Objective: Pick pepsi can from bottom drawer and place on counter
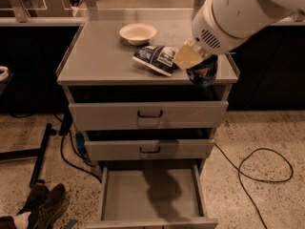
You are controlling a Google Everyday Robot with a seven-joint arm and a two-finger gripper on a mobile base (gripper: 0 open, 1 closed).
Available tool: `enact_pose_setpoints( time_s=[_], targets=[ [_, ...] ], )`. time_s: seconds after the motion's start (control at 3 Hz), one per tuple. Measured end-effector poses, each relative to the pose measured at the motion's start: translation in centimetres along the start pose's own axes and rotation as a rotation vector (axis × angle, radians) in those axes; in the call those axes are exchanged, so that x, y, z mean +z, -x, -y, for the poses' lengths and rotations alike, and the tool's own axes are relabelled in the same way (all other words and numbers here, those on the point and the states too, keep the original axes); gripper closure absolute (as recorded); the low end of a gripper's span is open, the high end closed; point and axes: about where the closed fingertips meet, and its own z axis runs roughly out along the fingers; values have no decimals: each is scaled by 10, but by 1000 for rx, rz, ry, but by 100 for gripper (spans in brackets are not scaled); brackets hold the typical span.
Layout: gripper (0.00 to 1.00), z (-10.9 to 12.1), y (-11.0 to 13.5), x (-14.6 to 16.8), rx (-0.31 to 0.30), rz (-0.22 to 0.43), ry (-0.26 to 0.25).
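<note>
My gripper, matt tan plastic, clamps the glossy metal can at counter front rt corner. Counter's smooth dull metal, bag shiny.

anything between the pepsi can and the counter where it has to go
Nothing visible does. The end effector holds the pepsi can at the front right corner of the counter; the snack bag lies just left of it, the bowl farther back.

My bulky white arm reaches down from the upper right; its tan-fingered gripper is clamped around the small dark blue can.
</note>
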Motion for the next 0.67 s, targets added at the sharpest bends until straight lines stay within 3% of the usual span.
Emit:
enact_pose_setpoints(
  time_s=[0.67],
  targets=[
    [100, 52, 20, 43, 3, 123, -21]
  ],
)
